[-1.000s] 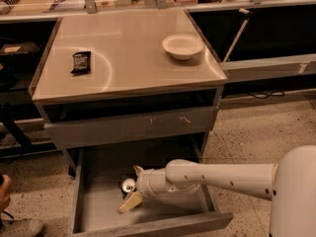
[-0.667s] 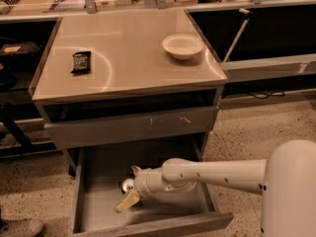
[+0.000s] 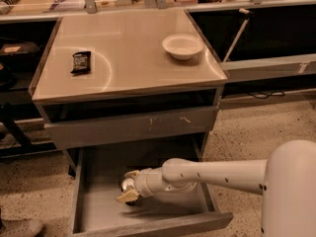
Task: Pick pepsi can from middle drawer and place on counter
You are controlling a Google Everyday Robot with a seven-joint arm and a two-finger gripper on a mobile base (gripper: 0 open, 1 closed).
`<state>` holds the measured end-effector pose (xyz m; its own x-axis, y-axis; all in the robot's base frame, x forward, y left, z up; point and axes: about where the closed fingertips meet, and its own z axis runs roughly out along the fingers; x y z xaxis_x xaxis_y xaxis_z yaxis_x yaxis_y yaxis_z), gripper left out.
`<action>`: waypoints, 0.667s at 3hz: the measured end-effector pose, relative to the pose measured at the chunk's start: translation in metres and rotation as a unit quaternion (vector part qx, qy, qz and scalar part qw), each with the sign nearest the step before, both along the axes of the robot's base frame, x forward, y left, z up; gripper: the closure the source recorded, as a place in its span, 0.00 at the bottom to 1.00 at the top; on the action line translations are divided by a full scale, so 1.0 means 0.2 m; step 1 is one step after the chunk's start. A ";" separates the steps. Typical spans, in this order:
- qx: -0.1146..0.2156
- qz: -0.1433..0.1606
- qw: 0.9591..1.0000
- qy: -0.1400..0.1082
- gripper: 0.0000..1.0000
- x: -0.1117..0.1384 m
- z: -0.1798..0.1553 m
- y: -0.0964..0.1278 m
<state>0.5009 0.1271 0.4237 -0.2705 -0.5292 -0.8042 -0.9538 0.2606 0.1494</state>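
The pepsi can (image 3: 127, 184), dark with a shiny silver top, stands on the floor of the open middle drawer (image 3: 170, 212), left of centre. My gripper (image 3: 128, 185) reaches into the drawer from the right on a white arm. Its pale fingertips (image 3: 127, 197) sit on either side of the can and are closing on it. The can still rests low in the drawer. The tan counter (image 3: 128, 43) tops the grey cabinet above.
A white bowl (image 3: 182, 46) stands at the counter's back right and a flat black snack packet (image 3: 81, 62) lies at its left. A closed grey drawer front with pale scratches (image 3: 133, 126) overhangs the open drawer. Dark shelves flank the cabinet.
The gripper's fingers have drawn closer together around the can. The lower finger has moved in toward the can. The arm has shifted slightly left.
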 end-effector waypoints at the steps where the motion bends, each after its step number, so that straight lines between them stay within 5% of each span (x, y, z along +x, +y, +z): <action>1: 0.000 0.000 1.000 0.000 0.65 0.00 0.00 0.00; 2: 0.000 0.000 1.000 0.000 0.88 0.00 0.00 0.00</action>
